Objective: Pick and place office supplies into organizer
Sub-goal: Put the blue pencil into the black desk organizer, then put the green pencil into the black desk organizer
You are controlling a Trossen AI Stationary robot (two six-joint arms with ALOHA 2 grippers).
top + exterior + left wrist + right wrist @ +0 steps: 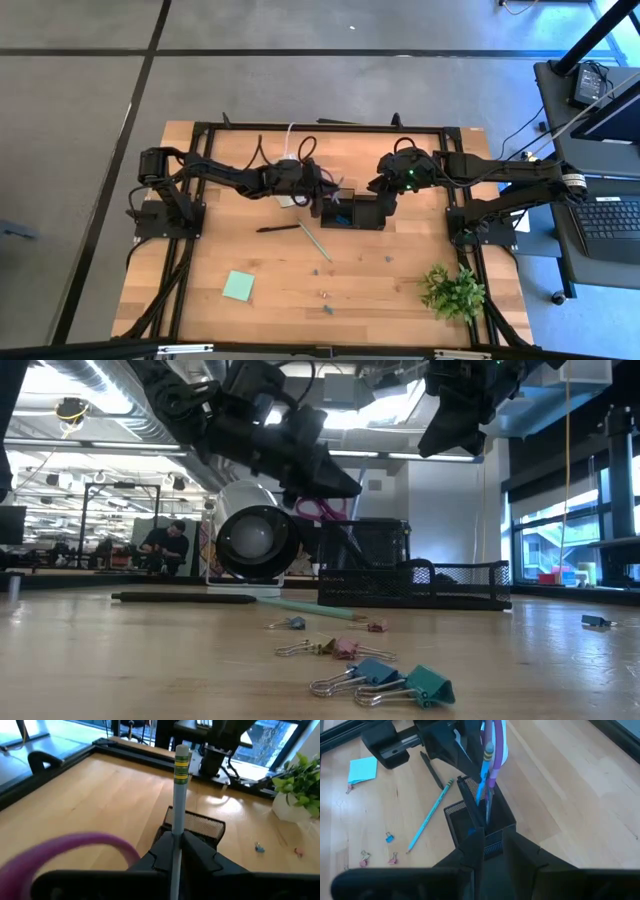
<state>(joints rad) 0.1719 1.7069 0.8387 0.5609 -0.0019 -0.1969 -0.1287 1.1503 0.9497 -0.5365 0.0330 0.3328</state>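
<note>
Fingers [197,857] of the left arm pinch an upright pencil [178,800] over the organizer [197,826].

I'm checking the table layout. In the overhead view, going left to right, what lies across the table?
Sticky-note pad → dark pen → light pencil → organizer → plant.

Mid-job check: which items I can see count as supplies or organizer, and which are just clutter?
Job items: organizer; pencil in the left end effector; scissors; teal pencil; black pen; sticky-note pad; binder clips.

Clutter: plant; white corded device.
</note>
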